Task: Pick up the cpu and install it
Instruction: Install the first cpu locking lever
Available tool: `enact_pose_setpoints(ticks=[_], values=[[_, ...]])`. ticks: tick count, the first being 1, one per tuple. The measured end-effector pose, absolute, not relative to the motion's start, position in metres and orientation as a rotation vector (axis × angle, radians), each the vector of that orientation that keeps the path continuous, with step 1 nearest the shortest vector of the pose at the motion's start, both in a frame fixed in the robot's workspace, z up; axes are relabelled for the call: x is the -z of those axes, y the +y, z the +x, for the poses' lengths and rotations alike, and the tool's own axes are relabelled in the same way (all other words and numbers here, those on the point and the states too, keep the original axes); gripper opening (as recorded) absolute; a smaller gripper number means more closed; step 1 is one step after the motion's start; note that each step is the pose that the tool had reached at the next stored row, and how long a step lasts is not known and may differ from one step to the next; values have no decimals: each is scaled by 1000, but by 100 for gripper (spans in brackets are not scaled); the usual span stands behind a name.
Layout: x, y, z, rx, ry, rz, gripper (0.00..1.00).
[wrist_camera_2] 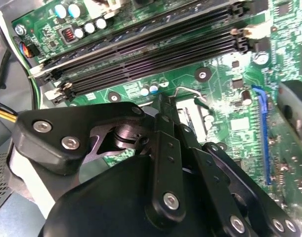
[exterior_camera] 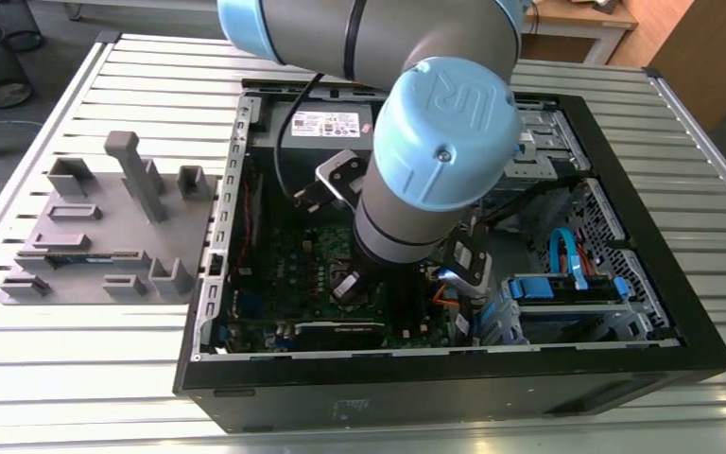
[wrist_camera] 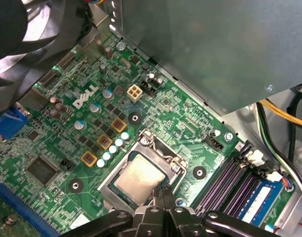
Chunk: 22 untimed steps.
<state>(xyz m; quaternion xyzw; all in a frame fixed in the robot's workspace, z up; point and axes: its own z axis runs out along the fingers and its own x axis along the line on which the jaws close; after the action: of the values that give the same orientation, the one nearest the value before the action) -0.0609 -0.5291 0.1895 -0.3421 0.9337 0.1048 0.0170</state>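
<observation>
The cpu (wrist_camera: 139,178), a small square chip with a silvery-grey top, lies flat inside the metal socket frame (wrist_camera: 147,140) on the green motherboard (wrist_camera: 57,148). My gripper (wrist_camera: 162,191) is low over the board with its dark fingers drawn together, tips at the edge of the cpu; nothing shows between them. In the second wrist view the gripper (wrist_camera_2: 163,106) points down beside the socket's wire lever (wrist_camera_2: 188,91). In the exterior view the gripper (exterior_camera: 344,284) reaches down into the open computer case (exterior_camera: 464,388), under the arm's blue-capped wrist.
The grey power supply box (wrist_camera: 215,44) hangs over the board close to the socket. Black memory slots (wrist_camera_2: 151,49) run beside it. Yellow and black cables (wrist_camera: 279,128) and a blue drive cage (exterior_camera: 565,288) fill the case's side. A grey fixture (exterior_camera: 98,227) stands on the slatted table.
</observation>
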Motion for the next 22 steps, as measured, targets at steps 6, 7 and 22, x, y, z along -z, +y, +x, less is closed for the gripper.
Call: enact_pose_setpoints(ticks=[6,7,22], values=[[-188,-534,-60,-325,2902,-1063,11],[-188,-535,-59,-325,2902,-1063,11],[-186,-540,-57,-325,2902,-1063,11]])
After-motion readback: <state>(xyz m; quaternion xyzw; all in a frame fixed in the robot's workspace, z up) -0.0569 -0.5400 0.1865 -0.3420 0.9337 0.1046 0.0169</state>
